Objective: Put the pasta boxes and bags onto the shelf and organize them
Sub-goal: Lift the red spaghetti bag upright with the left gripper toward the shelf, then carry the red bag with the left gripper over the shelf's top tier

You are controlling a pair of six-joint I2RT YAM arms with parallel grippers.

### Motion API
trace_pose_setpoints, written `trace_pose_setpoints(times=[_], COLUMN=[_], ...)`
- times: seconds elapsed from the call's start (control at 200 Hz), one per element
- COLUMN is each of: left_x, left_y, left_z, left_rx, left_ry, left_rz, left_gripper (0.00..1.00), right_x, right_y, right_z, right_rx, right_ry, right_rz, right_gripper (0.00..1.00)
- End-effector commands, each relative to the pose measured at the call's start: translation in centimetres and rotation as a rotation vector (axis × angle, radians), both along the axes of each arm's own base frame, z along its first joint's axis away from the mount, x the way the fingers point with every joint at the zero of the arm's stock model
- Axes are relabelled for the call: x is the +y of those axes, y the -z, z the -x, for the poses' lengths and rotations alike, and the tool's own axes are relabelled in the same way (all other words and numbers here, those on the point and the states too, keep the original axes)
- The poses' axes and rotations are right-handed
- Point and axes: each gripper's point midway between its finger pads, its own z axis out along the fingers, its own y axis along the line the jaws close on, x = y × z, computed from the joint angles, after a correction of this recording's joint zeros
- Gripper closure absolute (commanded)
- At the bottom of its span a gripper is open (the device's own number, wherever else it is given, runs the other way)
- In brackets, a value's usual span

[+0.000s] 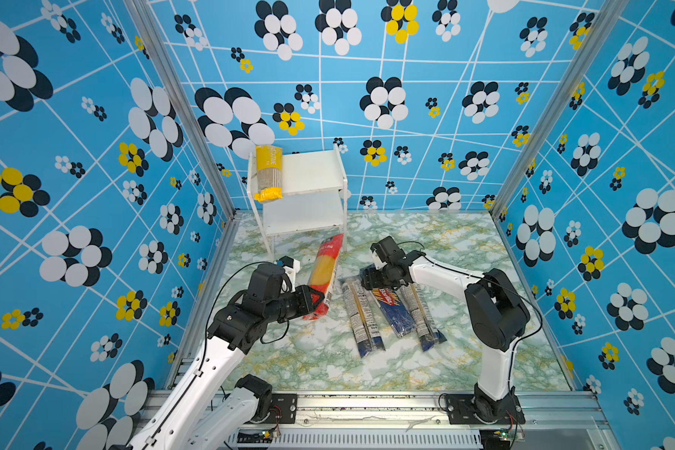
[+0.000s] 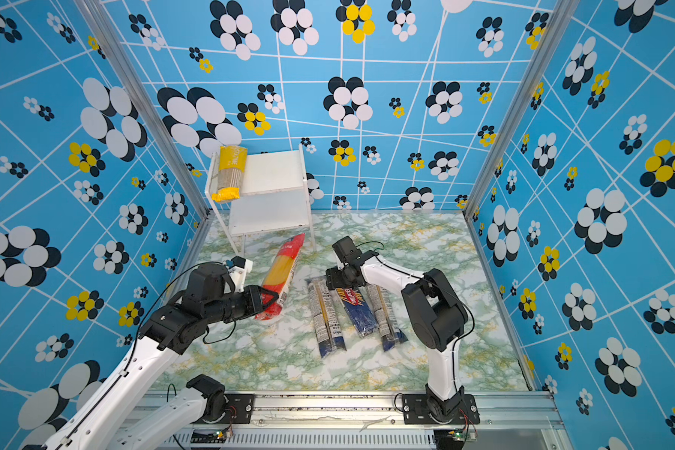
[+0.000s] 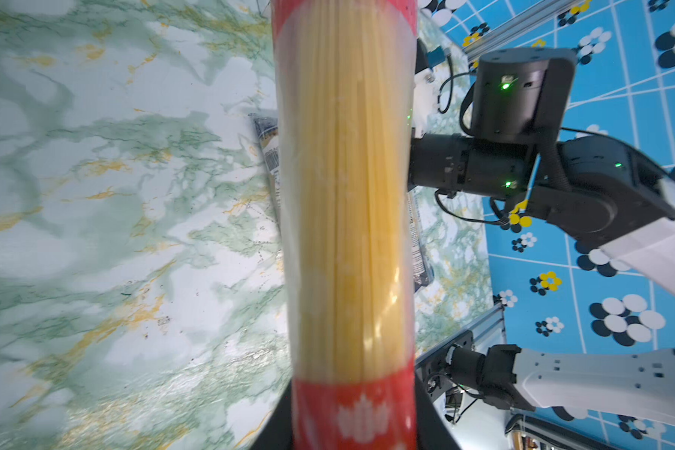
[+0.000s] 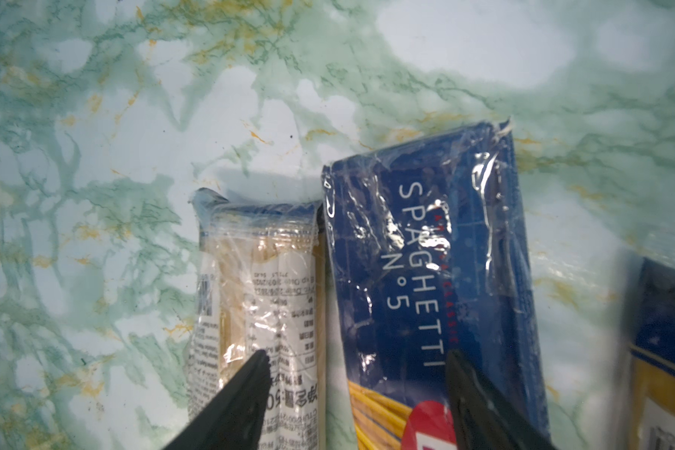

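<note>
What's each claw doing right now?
Left claw: closed on the red bag.
Right claw: open, nothing held, above the Barilla box.

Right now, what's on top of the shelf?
One yellow bag lies along the left side of the top board of the shelf, its near end overhanging the front edge. The lower board's back part is hidden under the top board.
</note>
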Motion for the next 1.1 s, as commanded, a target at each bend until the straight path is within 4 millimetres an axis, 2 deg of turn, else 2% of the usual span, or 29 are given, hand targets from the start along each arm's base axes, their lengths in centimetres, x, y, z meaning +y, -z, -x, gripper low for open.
trace_pose_setpoints(times=[0.0,0.4,0.695,0.9,1.095], left_x=[-1.3,-1.3,-0.1,0.5,2.0], left_y=[-7.8,-14.2,-19.2,-22.7,-26.1], left_z=[-0.6,-0.6,-1.1,-2.4,-4.0], left_rx=[-0.266,-0.406,-0.533,-0.618,-0.715], left_ry=[0.078,0.123,0.087,0.046,-0.058], left_rz=[0.171,0.314,0.352,0.341,0.301], left_gripper=[1.00,1.00,1.00,1.00,1.00], right_x=[-0.5,-0.8,-0.8,-1.0,-1.1], right_y=[1.6,1.8,2.2,2.2,2.1], right_z=[0.5,0.6,0.7,0.7,0.8], right_rx=[0.053,0.052,0.059,0.058,0.060], right_ry=[0.013,0.016,0.014,0.015,0.015], right_rz=[0.019,0.026,0.027,0.030,0.031], right_gripper=[0.26,0.26,0.26,0.27,0.27])
